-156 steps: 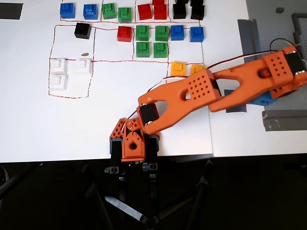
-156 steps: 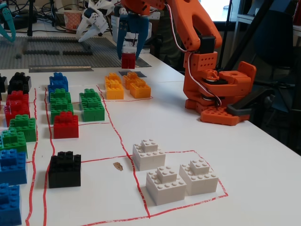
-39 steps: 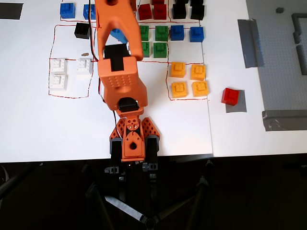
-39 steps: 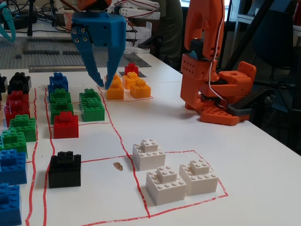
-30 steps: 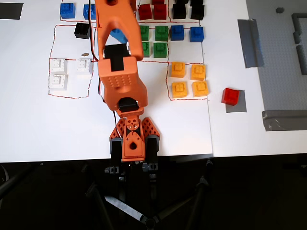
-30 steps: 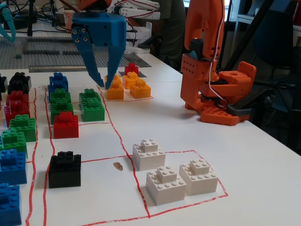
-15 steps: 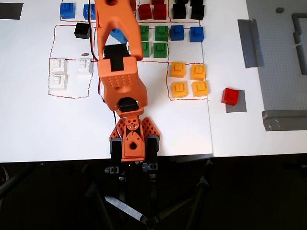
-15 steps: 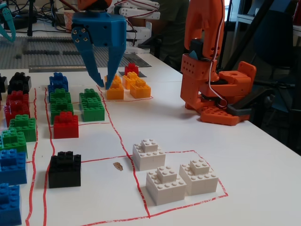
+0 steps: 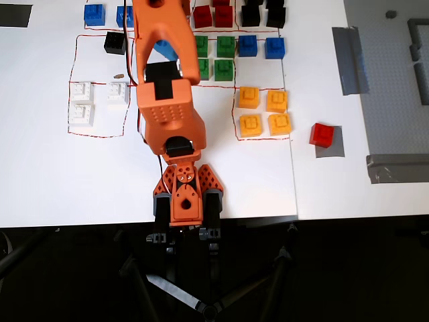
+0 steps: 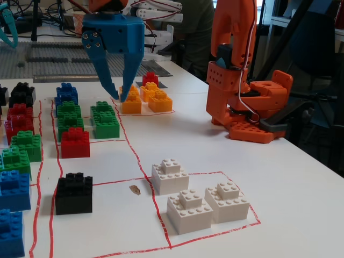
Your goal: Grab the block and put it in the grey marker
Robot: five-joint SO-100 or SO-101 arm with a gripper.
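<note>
The red block (image 9: 322, 134) sits on the grey marker (image 9: 331, 147) at the right of the overhead view, overlapping its upper left corner. In the fixed view the block (image 10: 150, 78) stands behind the yellow bricks (image 10: 145, 97). My blue gripper (image 10: 119, 97) hangs closed and empty above the table, far from the block, over the rows of coloured bricks. In the overhead view the orange arm (image 9: 164, 100) covers most of the gripper.
Sorted bricks fill red-outlined fields: white (image 10: 193, 201), black (image 10: 74, 192), green (image 10: 105, 119), blue (image 9: 94, 13), another red one (image 10: 75, 142). A grey baseplate (image 9: 395, 74) and tape strips lie to the right. The arm's base (image 10: 250, 110) stands at the table edge.
Five seconds ago the gripper held the red block over the marker. It has since let go and swung away over the sorted bricks. Nothing has moved in the last second.
</note>
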